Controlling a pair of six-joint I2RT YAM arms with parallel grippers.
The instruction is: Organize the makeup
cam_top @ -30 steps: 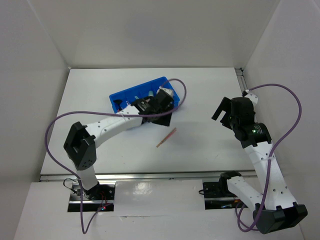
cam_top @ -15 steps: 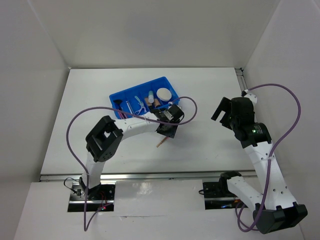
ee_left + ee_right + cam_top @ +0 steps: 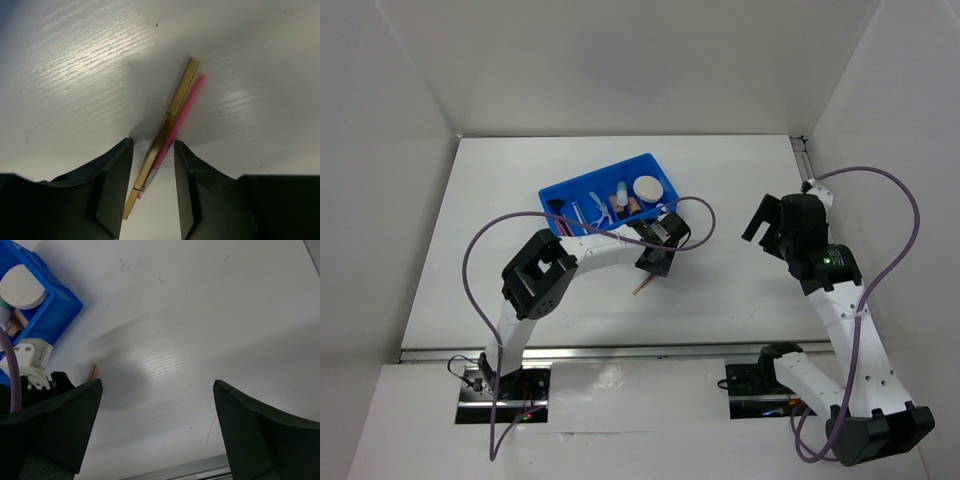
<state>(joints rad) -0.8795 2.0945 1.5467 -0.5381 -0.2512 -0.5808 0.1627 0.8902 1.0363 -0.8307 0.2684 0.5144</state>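
A gold pencil point(image 3: 172, 110) and a pink pencil point(image 3: 189, 100) lie side by side on the white table, and their tip shows in the top view point(image 3: 642, 286). My left gripper point(image 3: 152, 145) is low over them and open. Its jaws straddle the pencils' near ends with a gap on each side. It sits just below the blue bin point(image 3: 556, 192) in the top view point(image 3: 655, 262). The bin holds a round cream compact point(image 3: 648, 187), pale tubes point(image 3: 619, 194) and a black brush point(image 3: 558, 208). My right gripper point(image 3: 157, 390) is open and empty, off to the right point(image 3: 765, 225).
The left arm's purple cable point(image 3: 695, 205) loops over the bin's right corner. In the right wrist view the bin's corner point(image 3: 55, 315) and the compact point(image 3: 20, 280) show at upper left. A metal rail point(image 3: 800, 160) runs along the table's right edge. White walls enclose the table.
My left gripper has come down to the pencils, uncovering more of the bin's contents. In the last half second it barely shifted. The right arm has not moved.
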